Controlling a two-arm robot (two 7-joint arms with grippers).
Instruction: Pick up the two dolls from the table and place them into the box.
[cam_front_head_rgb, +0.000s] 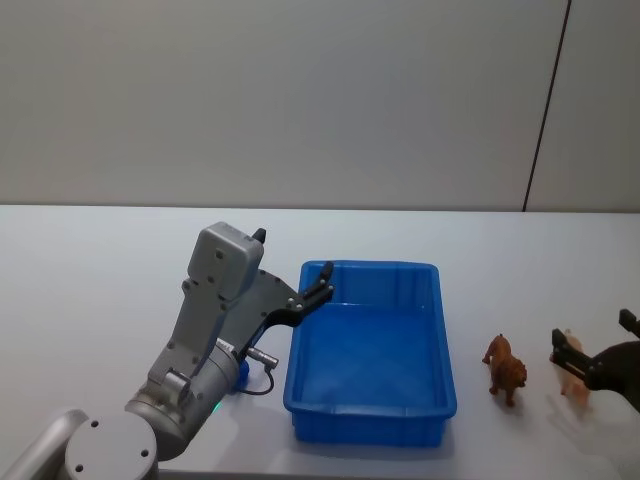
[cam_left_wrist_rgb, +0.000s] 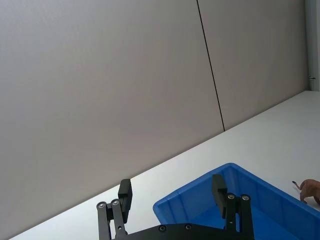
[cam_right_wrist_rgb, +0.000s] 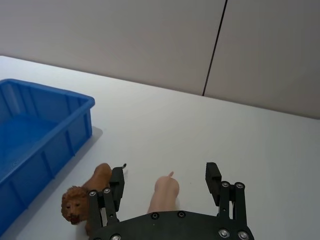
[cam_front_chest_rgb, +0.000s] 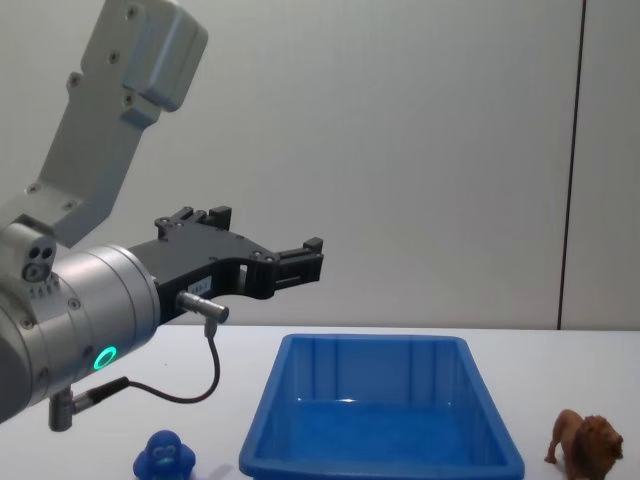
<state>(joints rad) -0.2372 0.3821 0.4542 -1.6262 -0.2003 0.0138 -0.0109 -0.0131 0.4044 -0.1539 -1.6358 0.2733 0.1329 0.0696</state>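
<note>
The blue box (cam_front_head_rgb: 440, 340) stands mid-table. To its right stand the brown lion doll (cam_front_head_rgb: 505, 368) and the pale pink doll (cam_front_head_rgb: 573, 378). My right gripper (cam_front_head_rgb: 597, 332) is open low above the table and straddles the pink doll (cam_right_wrist_rgb: 165, 194), with the lion (cam_right_wrist_rgb: 85, 200) just outside one finger (cam_right_wrist_rgb: 117, 181). My left gripper (cam_front_head_rgb: 293, 254) hangs open and empty above the box's far left corner; in the chest view this left gripper (cam_front_chest_rgb: 268, 235) is well above the box (cam_front_chest_rgb: 380, 342). A small blue figure (cam_front_chest_rgb: 167, 457) sits on the table left of the box.
The left arm's grey housing (cam_front_head_rgb: 222, 262) and cable (cam_front_chest_rgb: 200, 385) lean over the table left of the box. In the left wrist view the box rim (cam_left_wrist_rgb: 192, 186) and the lion (cam_left_wrist_rgb: 311, 189) appear beyond the fingers (cam_left_wrist_rgb: 125, 192). A plain wall stands behind the white table.
</note>
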